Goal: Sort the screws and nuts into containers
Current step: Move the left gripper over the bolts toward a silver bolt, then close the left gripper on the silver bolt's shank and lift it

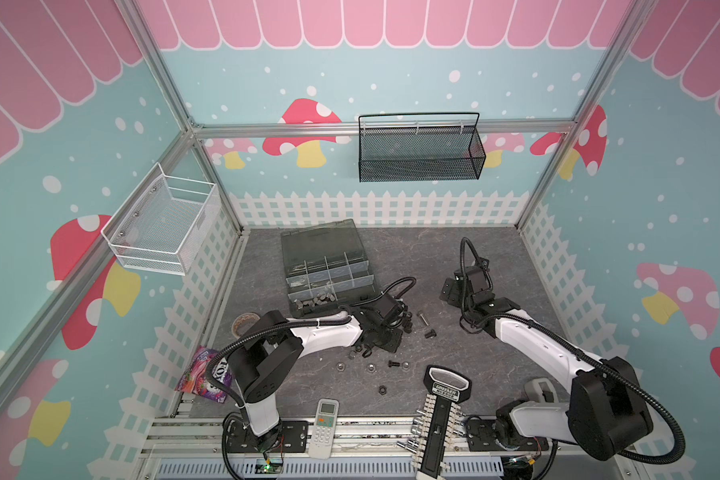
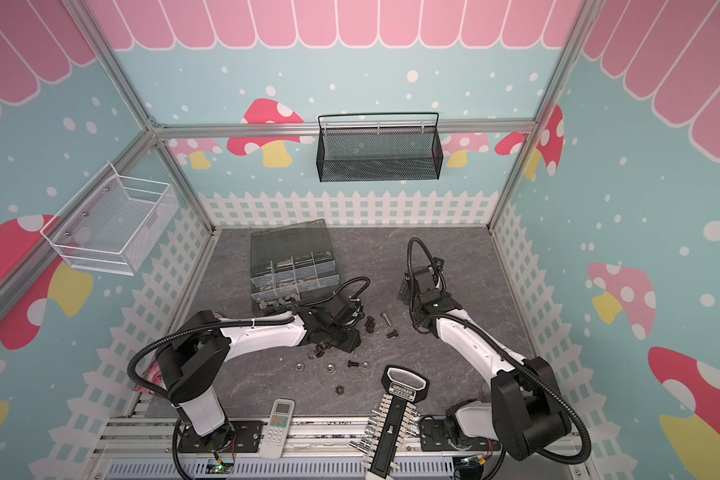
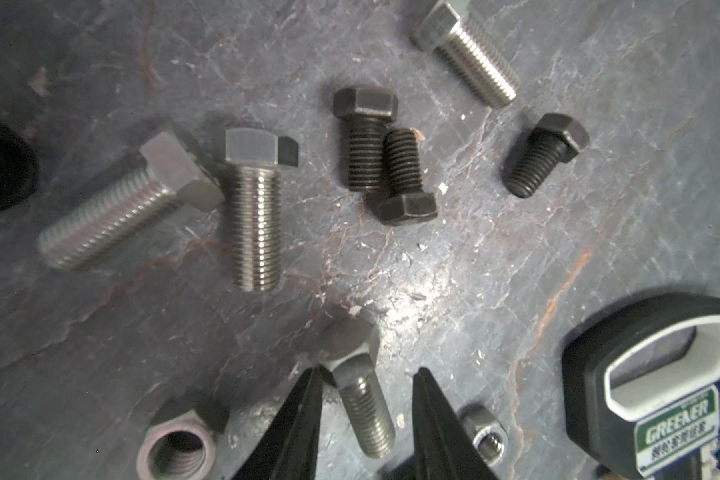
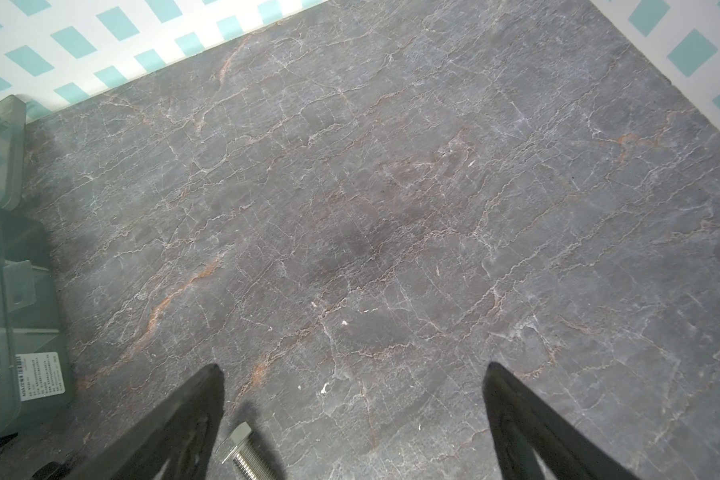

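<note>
Pick-up in hand: left tool (image 3: 367, 370) straddling a silver bolt (image 3: 364, 411) flat on the worktop (image 3: 433, 270), tips apart, not yet clamped — right tool (image 4: 353, 365) wide apart, empty. Next: pinch the shank squarely, lift, carry to the box (image 1: 341, 272).

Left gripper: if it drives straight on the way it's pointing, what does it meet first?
Likely the silver screw lying between the left gripper's open jaws, then the tabletop under it; depth is unclear.
</note>
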